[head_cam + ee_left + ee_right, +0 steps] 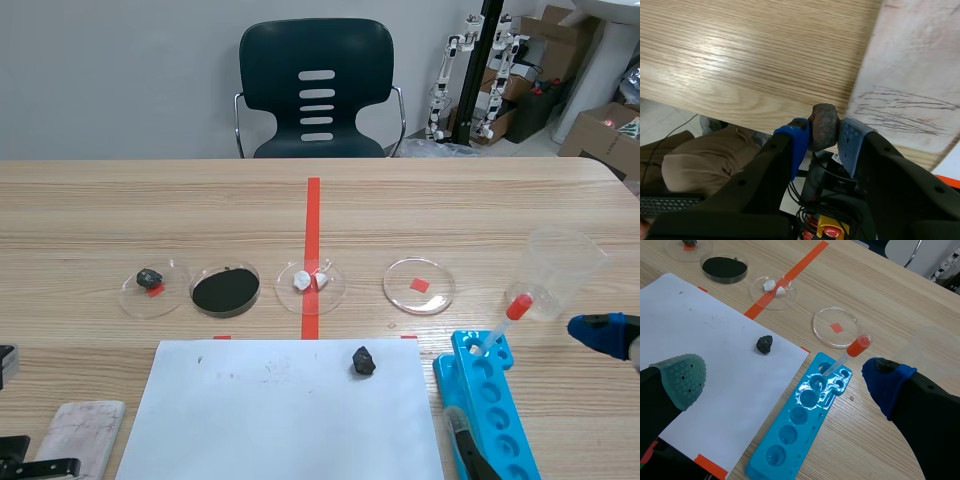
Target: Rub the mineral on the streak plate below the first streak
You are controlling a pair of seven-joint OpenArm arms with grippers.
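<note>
The wooden table bears four dishes mid-frame, white paper lower centre, a blue tray lower right, and seemingly a streak plate lower left.

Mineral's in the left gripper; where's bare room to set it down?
Free: the white paper sheet between the white streak plate and the small dark rock; bare wooden table between that plate and the row of clear petri dishes. Crowded: around the blue well tray, with the red-capped dropper and clear plastic cup.

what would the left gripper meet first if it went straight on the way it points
Likely the bare table, just beside the edge of the streak plate. The left gripper, shut on the mineral, points slightly off the plate, though depth is unclear.
</note>
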